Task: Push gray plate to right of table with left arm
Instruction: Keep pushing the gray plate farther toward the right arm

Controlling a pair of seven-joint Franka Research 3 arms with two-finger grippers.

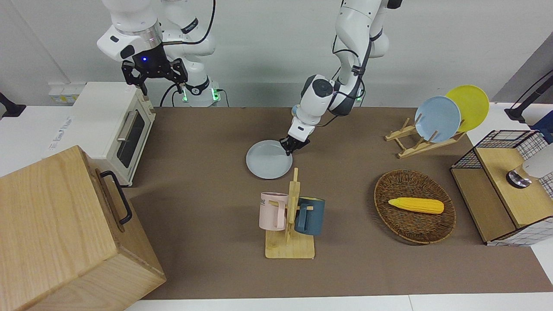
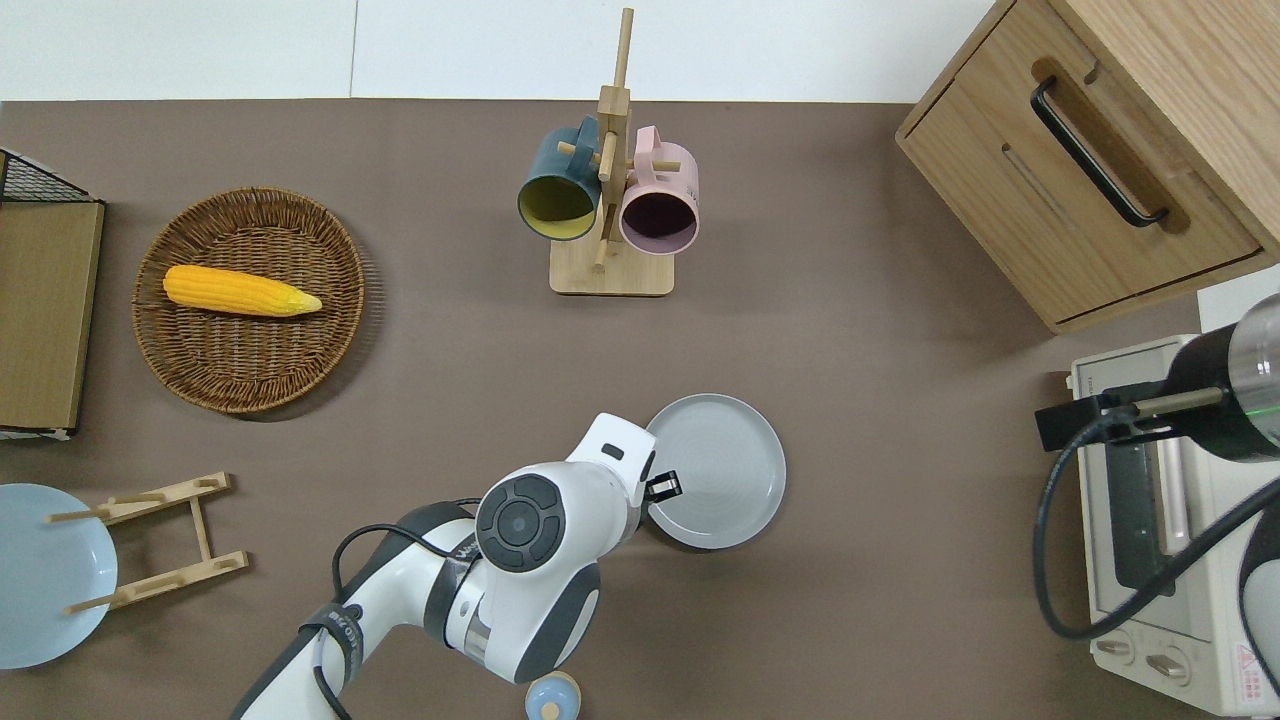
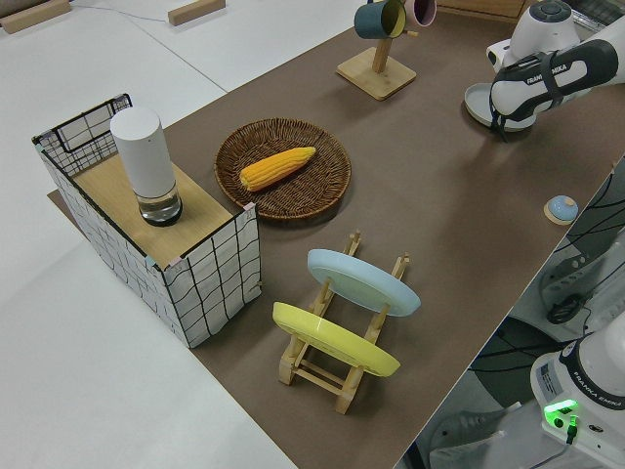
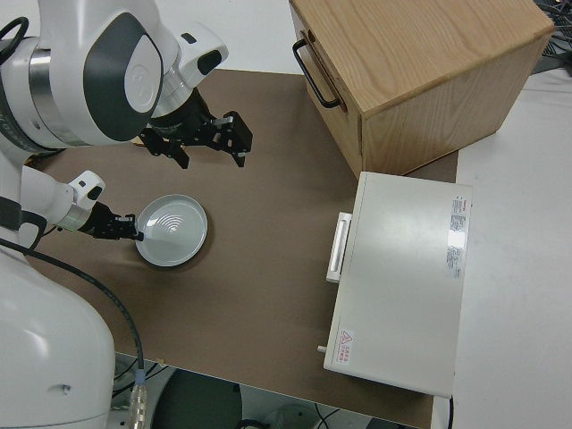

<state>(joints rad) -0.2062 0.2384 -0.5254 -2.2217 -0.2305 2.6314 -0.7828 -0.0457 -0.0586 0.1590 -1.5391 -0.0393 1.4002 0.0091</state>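
The gray plate lies flat on the brown table, nearer to the robots than the mug rack; it also shows in the overhead view and the right side view. My left gripper is low at the plate's rim on the side toward the left arm's end, touching it, with its fingers together. The right arm is parked, its gripper open.
A wooden mug rack holds a pink and a dark blue mug. A wicker basket holds corn. A plate rack holds a sky-blue and a yellow plate. A toaster oven and a wooden cabinet stand at the right arm's end.
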